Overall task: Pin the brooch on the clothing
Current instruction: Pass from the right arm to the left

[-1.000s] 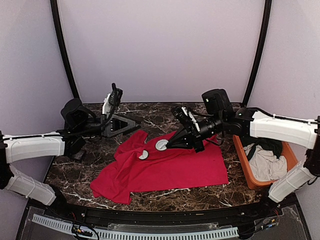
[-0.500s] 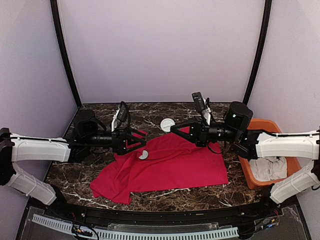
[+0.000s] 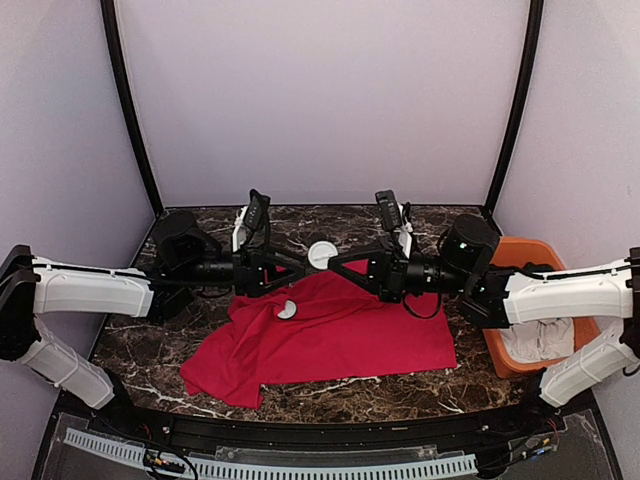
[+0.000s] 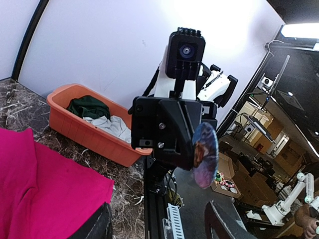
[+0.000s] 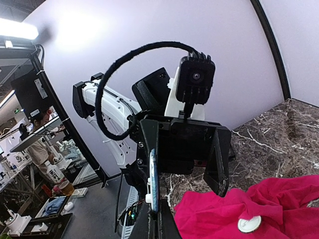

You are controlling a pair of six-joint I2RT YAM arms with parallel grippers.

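Marble worktop [image 3: 400,395] carries one red T-shirt [image 3: 340,335], spread crumpled across its middle, and one orange bin [image 4: 89,134] of other cloths at the right edge. Above the shirt's far side, toward the middle of the worktop's far edge, two hands meet tip to tip: the left hand [image 3: 293,268] and the right hand [image 3: 336,262], both lying level along the left-right line.

The right hand is clamped tight on the one brooch [image 3: 321,254], which hangs clear of the fabric. The disc stands on edge (the right wrist view shows only its thin rim, the left wrist view a slanted printed face). The left hand sits just beside it on the other side, its jaws partway apart with nothing gripped between them that I can see.

So the brooch lies straight ahead of the left hand and within the grip of the right, which is the nearer one. The next move, I judge, turns on that head-on line: the left jaws would have to straddle the disc's rim without knocking it askew.

One small white round piece [image 3: 287,310] lies on the shirt, below the left hand and apart from both hands; what it is I cannot tell.
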